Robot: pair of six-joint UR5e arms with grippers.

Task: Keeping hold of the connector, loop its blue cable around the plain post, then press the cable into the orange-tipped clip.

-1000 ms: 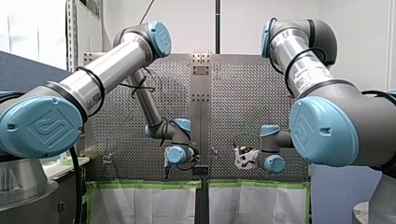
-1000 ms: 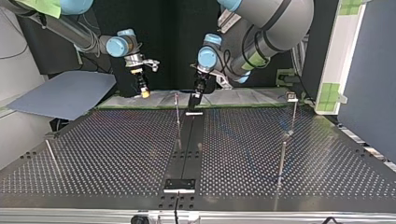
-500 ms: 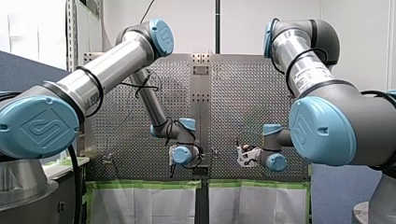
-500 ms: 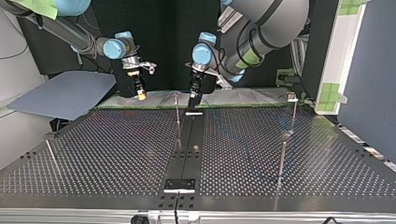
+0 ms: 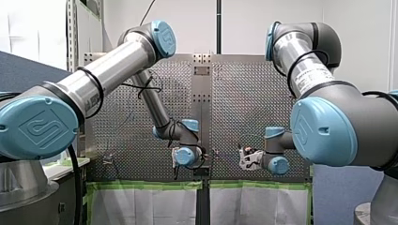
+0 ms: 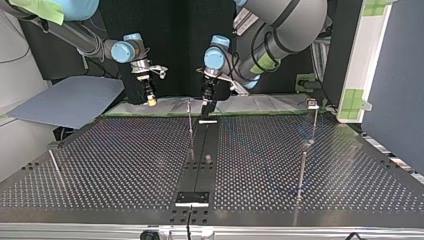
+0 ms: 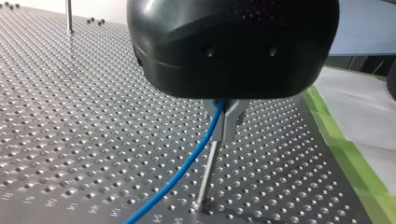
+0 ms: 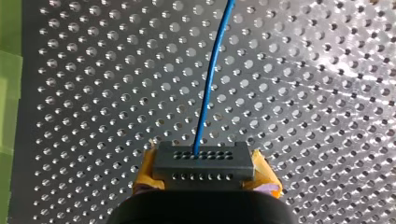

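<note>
In the right wrist view a grey connector (image 8: 203,161) sits between the yellow pads (image 8: 265,173) of my right gripper (image 8: 204,175), which is shut on it. Its blue cable (image 8: 210,79) runs ahead over the perforated table. My left gripper (image 7: 225,133), black with metal fingers, is shut on the blue cable (image 7: 187,168) just above a thin plain post (image 7: 208,172). In the top view my left gripper (image 6: 207,106) hangs beside that post (image 6: 190,120), and my right gripper (image 6: 150,101) is further to the view's left. A post with a clip head (image 6: 312,103) stands at the far right.
More thin posts stand at the top view's right (image 6: 301,175) and near left (image 6: 55,167). A black strip (image 6: 200,160) with a bracket (image 6: 192,198) runs down the table's middle. A grey-blue sheet (image 6: 65,102) lies off the table's left; green tape (image 6: 260,107) lines the far edge.
My left gripper has shifted toward the top view's left with the cable, closer to the plain post. My right gripper has moved slightly to that view's left, still holding the connector.
</note>
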